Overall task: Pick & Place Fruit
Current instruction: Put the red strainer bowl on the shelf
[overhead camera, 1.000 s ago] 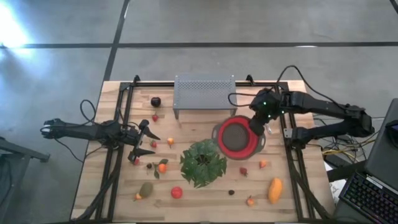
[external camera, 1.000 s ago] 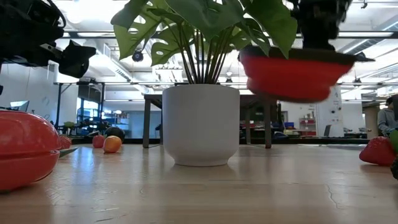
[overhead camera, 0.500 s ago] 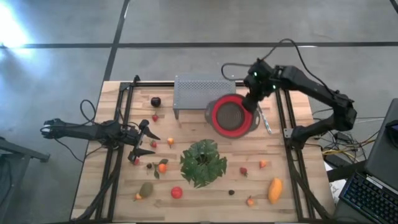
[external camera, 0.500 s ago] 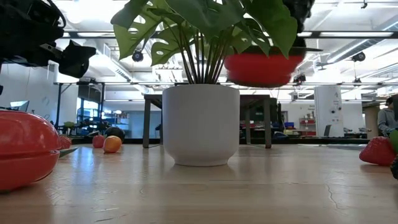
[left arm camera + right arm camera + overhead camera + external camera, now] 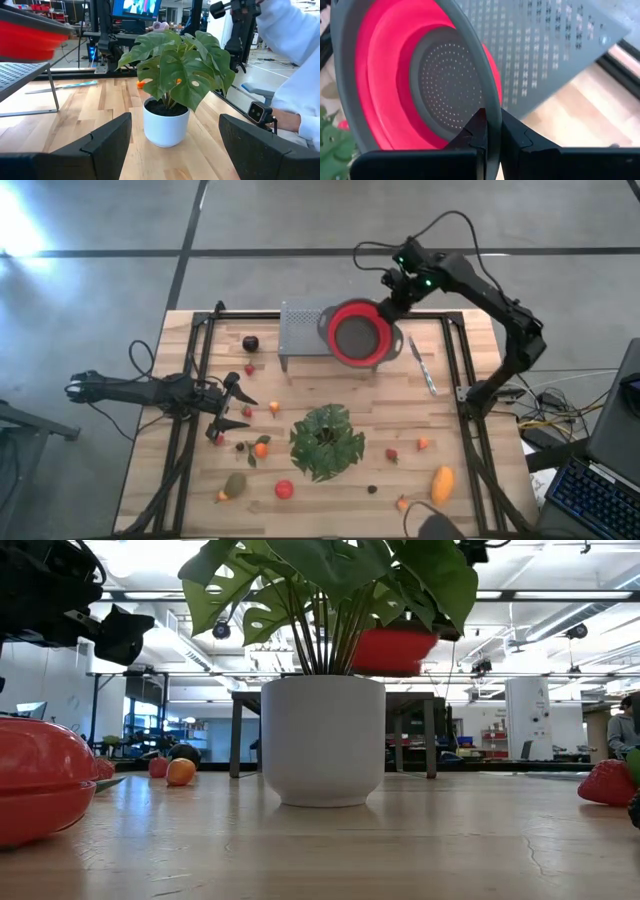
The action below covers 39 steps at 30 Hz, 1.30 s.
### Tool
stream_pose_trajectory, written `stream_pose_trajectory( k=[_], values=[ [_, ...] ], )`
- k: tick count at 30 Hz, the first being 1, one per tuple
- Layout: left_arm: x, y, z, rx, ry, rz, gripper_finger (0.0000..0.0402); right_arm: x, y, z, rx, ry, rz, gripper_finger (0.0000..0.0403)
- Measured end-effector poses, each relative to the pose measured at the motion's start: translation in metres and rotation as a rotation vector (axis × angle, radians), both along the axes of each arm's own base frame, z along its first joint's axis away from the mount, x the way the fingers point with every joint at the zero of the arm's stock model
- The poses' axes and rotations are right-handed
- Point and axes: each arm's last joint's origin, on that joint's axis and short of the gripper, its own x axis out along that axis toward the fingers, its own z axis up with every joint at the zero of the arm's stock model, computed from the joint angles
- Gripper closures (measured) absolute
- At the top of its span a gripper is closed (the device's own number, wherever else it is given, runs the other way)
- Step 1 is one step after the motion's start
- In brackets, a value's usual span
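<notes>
From above, the right gripper (image 5: 392, 298) was clamped on the rim of the red colander (image 5: 355, 335), holding it over the right end of the perforated grey shelf (image 5: 305, 327) at the far side of the table (image 5: 455, 510). The fruit (image 5: 441, 485) lay scattered on the wood around the potted plant (image 5: 325, 440), none of it in the colander, and the left gripper (image 5: 228, 412) waited near the left edge with its fingers apart, empty. In the low view the colander (image 5: 393, 650) hung in the air behind the plant's leaves (image 5: 330, 580), with fruit (image 5: 180, 771) resting on the tabletop. The left wrist view showed that arm's fingers (image 5: 107, 137) spread wide before the plant (image 5: 172, 90). The right wrist view showed the fingers (image 5: 475, 132) pinched on the colander's grey rim (image 5: 482, 95) above the shelf (image 5: 555, 45). The step in hand seemed to be placing the colander; next it would need setting down level and releasing before any fruit was picked.
</notes>
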Motion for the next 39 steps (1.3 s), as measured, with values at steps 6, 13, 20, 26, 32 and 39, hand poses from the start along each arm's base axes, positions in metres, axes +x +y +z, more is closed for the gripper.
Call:
stream_pose_trajectory(
  k=[6, 13, 20, 26, 32, 39],
  values=[
    [0.0, 0.0, 0.0, 0.0, 0.0, 0.0, 0.0096, 0.016, -0.022, 0.001, 0.043, 0.004, -0.01, 0.0389],
    [0.0, 0.0, 0.0, 0.0, -0.001, 0.0, 0.0096, 0.027, -0.05, -0.007, 0.091, 0.047, -0.044, 0.0389],
    [0.0, 0.0, 0.0, 0.0, 0.0, 0.0, 0.0096, 0.02, -0.076, -0.019, 0.128, 0.076, -0.104, 0.0389],
    [0.0, 0.0, 0.0, 0.0, 0.0, 0.0, 0.0096, 0.014, -0.088, -0.029, 0.17, 0.072, -0.114, 0.0389],
    [0.0, 0.0, 0.0, 0.0, -0.001, 0.0, 0.0096, 0.014, -0.093, -0.037, 0.201, 0.064, -0.092, 0.0383],
    [0.0, 0.0, 0.0, 0.0, 0.0, 0.0, 0.0096, 0.014, -0.095, -0.041, 0.198, 0.068, -0.069, 0.0374]
  ],
)
